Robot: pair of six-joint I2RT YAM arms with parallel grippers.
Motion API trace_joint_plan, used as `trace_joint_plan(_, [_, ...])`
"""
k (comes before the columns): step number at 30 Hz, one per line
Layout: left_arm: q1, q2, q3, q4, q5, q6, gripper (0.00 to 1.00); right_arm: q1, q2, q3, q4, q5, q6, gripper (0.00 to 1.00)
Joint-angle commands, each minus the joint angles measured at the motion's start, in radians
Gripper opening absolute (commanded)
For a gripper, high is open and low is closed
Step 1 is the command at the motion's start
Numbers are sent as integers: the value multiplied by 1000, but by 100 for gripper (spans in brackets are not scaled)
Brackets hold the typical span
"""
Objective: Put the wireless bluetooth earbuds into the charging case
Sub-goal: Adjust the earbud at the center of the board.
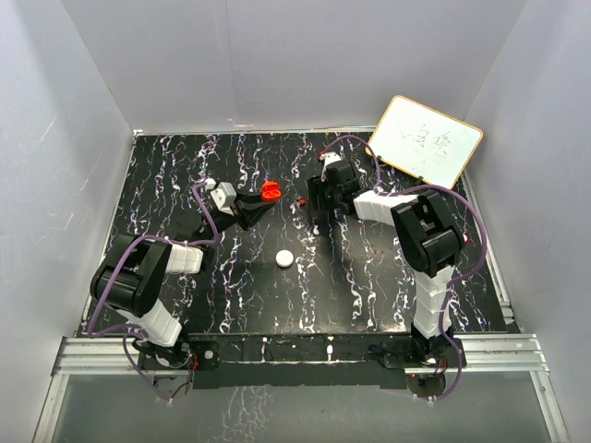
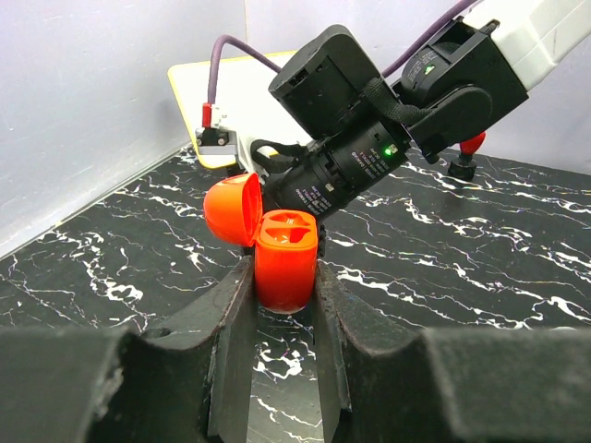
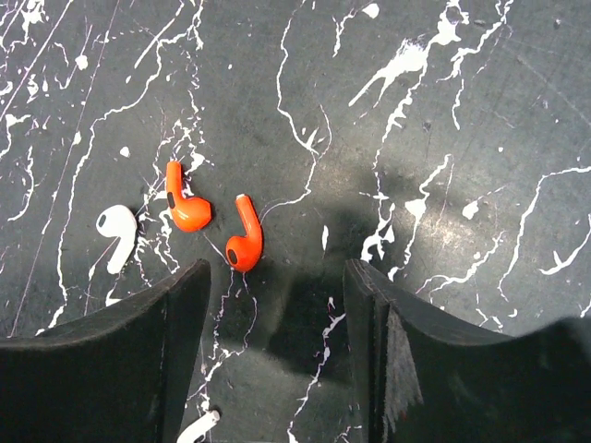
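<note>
Black marbled surface [image 1: 369, 277] inside a grey-walled booth.
Left jaws clamp the red charging case [image 2: 286, 263], its lid open. Right jaws stand apart and empty just above two red earbuds [image 3: 244, 242] lying on the surface, beside a white earbud [image 3: 115, 231].

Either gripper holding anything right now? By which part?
The left gripper clamps the red charging case by the sides of its lower body, with the lid flipped open. The right gripper is open near the red earbuds and holds nothing.
</note>
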Motion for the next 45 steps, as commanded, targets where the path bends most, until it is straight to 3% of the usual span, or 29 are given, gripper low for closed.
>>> trace_joint_plan(1, [5,-27,0,188,-2,15,0,0,12,40,56,-13,-7,56])
trace_joint_plan(8, [5,-20,-2,188,-4,16,0,1,4,25,75,-22,0,49])
trace_joint_plan(45, [5,-18,-3,188,-18,24,0,11,29,43,107,-51,21,38])
